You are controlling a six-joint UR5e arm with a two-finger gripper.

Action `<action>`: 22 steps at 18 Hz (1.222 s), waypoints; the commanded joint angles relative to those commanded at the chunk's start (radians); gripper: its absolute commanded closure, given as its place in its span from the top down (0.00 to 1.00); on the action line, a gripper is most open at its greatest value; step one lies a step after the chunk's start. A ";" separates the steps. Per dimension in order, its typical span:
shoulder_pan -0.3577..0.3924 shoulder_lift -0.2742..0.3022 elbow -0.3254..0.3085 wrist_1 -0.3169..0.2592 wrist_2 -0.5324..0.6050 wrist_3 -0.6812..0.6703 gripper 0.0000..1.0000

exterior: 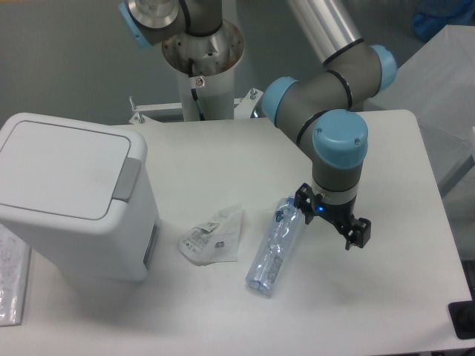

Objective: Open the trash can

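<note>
The trash can (82, 222) stands at the table's left, a large boxy white bin. Its flat white lid (63, 167) lies shut, and the grey push-button tab (128, 178) sits on the lid's right edge. My gripper (332, 219) points down at the table right of centre, well to the right of the trash can and not touching it. Its black fingers (359, 233) are spread apart with nothing between them. The gripper's left side is close beside a clear plastic bottle (276, 245).
The clear bottle lies on its side in the middle of the table. A crumpled white wrapper (214, 236) rests between it and the bin. A plastic sheet (11, 285) lies at the left edge, and a black object (464, 320) at the bottom right corner.
</note>
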 joint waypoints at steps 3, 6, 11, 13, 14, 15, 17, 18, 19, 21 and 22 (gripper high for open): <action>0.000 0.000 0.000 0.000 0.002 -0.002 1.00; 0.000 0.002 0.000 0.000 0.002 -0.003 1.00; -0.006 0.006 0.000 -0.003 -0.009 -0.011 1.00; -0.011 0.011 -0.002 -0.003 -0.014 -0.049 1.00; -0.018 0.012 0.000 -0.003 -0.031 -0.081 1.00; -0.026 0.014 0.000 -0.003 -0.055 -0.113 1.00; -0.031 0.029 0.000 -0.003 -0.104 -0.170 1.00; -0.032 0.031 0.000 -0.003 -0.133 -0.190 1.00; -0.032 0.034 0.000 -0.003 -0.203 -0.231 1.00; -0.043 0.041 0.002 -0.003 -0.257 -0.311 1.00; -0.051 0.043 0.002 -0.003 -0.270 -0.352 1.00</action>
